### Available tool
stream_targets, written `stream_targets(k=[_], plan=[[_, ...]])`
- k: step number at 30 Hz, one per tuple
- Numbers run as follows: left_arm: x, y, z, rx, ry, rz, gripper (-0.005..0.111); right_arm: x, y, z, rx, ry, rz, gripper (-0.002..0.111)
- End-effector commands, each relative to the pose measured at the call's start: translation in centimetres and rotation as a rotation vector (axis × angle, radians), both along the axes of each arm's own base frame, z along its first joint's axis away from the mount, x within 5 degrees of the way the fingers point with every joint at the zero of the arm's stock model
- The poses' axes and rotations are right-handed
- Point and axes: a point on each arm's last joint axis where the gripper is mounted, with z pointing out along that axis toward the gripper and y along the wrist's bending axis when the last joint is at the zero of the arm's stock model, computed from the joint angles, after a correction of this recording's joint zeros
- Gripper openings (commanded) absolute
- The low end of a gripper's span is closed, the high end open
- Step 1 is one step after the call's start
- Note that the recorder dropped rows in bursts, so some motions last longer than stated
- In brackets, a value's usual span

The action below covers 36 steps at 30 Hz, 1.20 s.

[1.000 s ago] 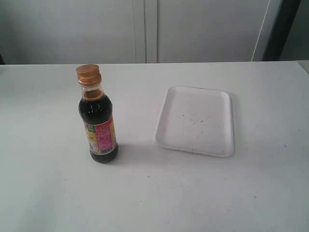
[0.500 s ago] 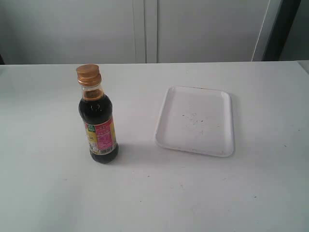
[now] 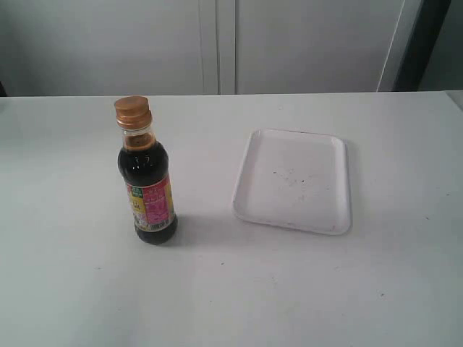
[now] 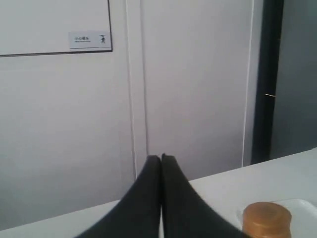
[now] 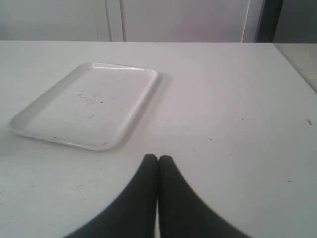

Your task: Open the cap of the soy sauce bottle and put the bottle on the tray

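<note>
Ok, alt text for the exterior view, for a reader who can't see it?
A soy sauce bottle, copper cap closed, stands upright on a white table, left of and apart from a white tray. No arm is in view.

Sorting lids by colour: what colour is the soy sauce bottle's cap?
Copper-orange cap, clearest in the exterior view.

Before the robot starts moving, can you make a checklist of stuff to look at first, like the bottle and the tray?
1. Soy sauce bottle standing upright on the table: ok.
2. Cap flipped open: not ok, it sits shut.
3. Tray free for the bottle: ok, nothing stands on it.
4. Left gripper open to grab: not ok, shut.
5. Right gripper open to grab: not ok, shut.
</note>
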Motion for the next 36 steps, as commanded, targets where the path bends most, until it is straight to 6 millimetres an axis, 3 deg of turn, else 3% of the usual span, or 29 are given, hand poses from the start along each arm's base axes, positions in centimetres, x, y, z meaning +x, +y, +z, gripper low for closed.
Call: stream_targets(k=[1,17,21,25,27,28,30,36], plan=[[1.4,-0.8,0.7,0.003,-0.022,-0.081,0.0,0.0,0.0,0.0,0.003,-0.01,-0.003,0.0],[4.3,-2.7,1.7,-0.073,-0.106,-0.322,0.001,0.0,0.0,0.0,0.003,-0.01,-0.003,0.0],[5.5,-2.9,1.3,-0.083,-0.085,-0.333,0.019,0.0,0.0,0.0,0.003,-0.01,-0.003,0.0],[6.8,-3.1,1.1,-0.08,-0.055,-0.352,0.053,0.0,0.0,0.0,0.003,-0.01,-0.003,0.0],[7.3,-3.2,0.8,-0.068,-0.044,-0.357,0.072,0.0,0.0,0.0,0.003,-0.01,-0.003,0.0],[7.5,-3.2,0.7,-0.075,-0.04,-0.356,0.089,0.0,0.0,0.0,0.003,-0.01,-0.003,0.0],[7.6,-3.3,0.5,-0.089,-0.014,-0.37,0.105,0.0,0.0,0.0,0.003,-0.01,-0.003,0.0],[7.4,-5.3,-0.1,-0.031,0.059,-0.516,0.105,0.0,0.0,0.0,0.003,-0.01,-0.003,0.0]])
